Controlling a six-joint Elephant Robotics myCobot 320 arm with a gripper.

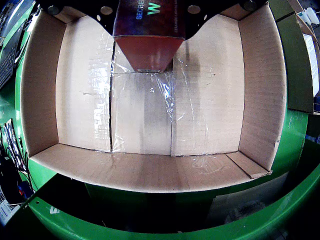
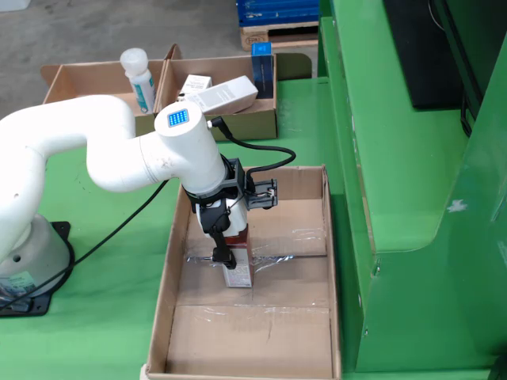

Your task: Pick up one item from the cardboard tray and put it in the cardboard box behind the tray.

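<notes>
In the fixed view my gripper [image 2: 228, 240] reaches down into a large open cardboard tray [image 2: 331, 261] and is shut on a small red carton with a white lower end [image 2: 238, 271]. The carton stands upright, with its bottom at or just above the taped tray floor, left of centre. The wrist view looks straight down the same red carton [image 1: 148, 47] at the top centre, its tip over the clear tape on the tray floor [image 1: 142, 115]. The fingers themselves are hidden there. The cardboard box [image 2: 253, 127] lies beyond the tray.
The box holds a white bottle [image 2: 139, 77], a long white carton [image 2: 226, 95], a small white box [image 2: 195, 82] and a blue carton [image 2: 262, 68]. A tall green wall [image 2: 396, 158] runs along the tray's right side. A black cable [image 2: 261, 158] loops from the wrist.
</notes>
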